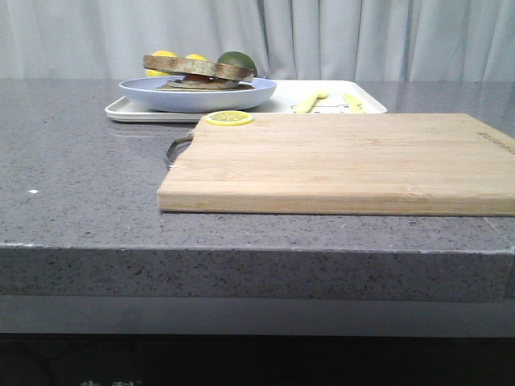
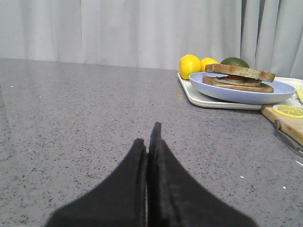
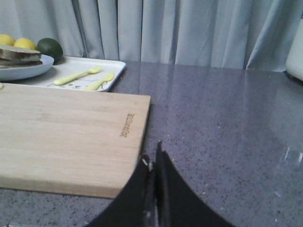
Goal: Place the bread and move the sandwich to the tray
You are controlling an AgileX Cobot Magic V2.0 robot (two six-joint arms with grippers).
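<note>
The sandwich (image 1: pixel 199 74) is sitting on its blue plate (image 1: pixel 197 95), which is resting on the left part of the tray (image 1: pixel 241 111), behind the cutting board (image 1: pixel 346 165). Both the left gripper (image 2: pixel 150 142) and the right gripper (image 3: pixel 154 163) are hovering over the counter (image 1: pixel 80 161) with fingers pressed together, holding nothing.

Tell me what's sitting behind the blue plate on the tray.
Behind the plate, two lemons and a green round fruit show above its rim. Their lower parts, and the tray surface there, are hidden by plate and sandwich.
</note>
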